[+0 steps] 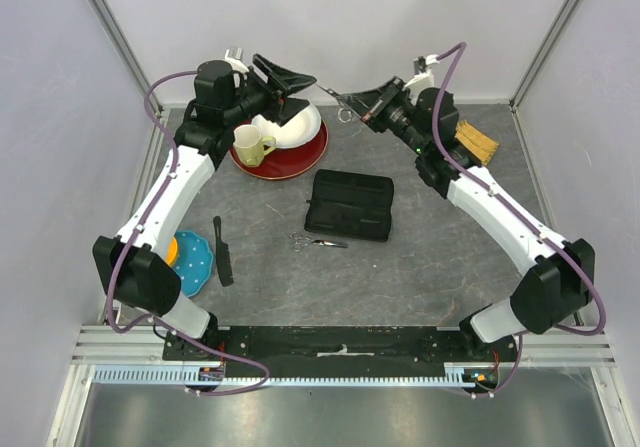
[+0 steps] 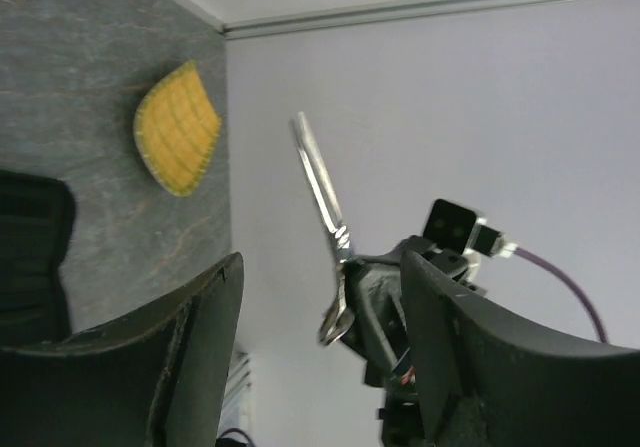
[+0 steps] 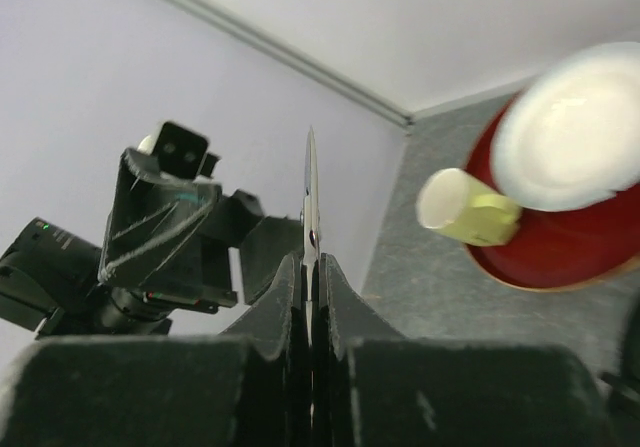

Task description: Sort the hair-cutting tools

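Observation:
A pair of silver scissors (image 3: 310, 192) is held up in the air at the back of the table, with my right gripper (image 3: 310, 267) shut on it. The top view shows these scissors (image 1: 341, 104) sticking out of the right gripper (image 1: 356, 101) towards my left gripper (image 1: 287, 75). The left gripper (image 2: 322, 267) stands open beside the blades (image 2: 322, 192), apart from them. A second pair of scissors (image 1: 318, 242) lies on the table in front of the black case (image 1: 350, 205). A black comb (image 1: 222, 252) lies at the left.
A red plate (image 1: 290, 162) at the back left bears a white bowl (image 1: 300, 132) and a yellow mug (image 1: 250, 145). A blue dish (image 1: 195, 262) sits by the left arm. A yellow cloth (image 1: 476, 143) lies at the back right.

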You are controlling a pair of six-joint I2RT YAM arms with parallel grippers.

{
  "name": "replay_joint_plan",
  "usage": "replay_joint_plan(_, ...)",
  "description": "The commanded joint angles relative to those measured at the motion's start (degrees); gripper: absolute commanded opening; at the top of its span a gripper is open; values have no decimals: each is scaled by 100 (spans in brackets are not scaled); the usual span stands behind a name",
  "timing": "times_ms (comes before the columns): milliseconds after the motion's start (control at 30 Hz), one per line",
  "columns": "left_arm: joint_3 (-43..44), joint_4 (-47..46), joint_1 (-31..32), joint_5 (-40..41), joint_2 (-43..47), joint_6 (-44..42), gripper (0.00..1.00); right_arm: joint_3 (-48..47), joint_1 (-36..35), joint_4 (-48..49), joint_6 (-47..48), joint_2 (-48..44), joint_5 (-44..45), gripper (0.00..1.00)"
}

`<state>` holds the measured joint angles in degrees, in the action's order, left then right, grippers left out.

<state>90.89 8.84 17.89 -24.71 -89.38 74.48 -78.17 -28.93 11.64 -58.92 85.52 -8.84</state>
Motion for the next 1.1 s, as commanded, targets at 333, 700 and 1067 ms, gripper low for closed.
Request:
replay_joint_plan(333, -1530, 1040, 65, -1546, -606, -3508, 63, 1848, 906, -2427, 1697, -1845, -1303, 0)
replay_joint_plan(700, -2005, 1849, 531, -1545, -1537, -4547, 50, 3360, 933, -2930, 1857, -2276, -1665, 0)
replay_joint_plan(1067, -2321, 2051, 602, -966, -1951, -4688, 46, 3976, 959, -3185, 2051, -2267, -1366, 0)
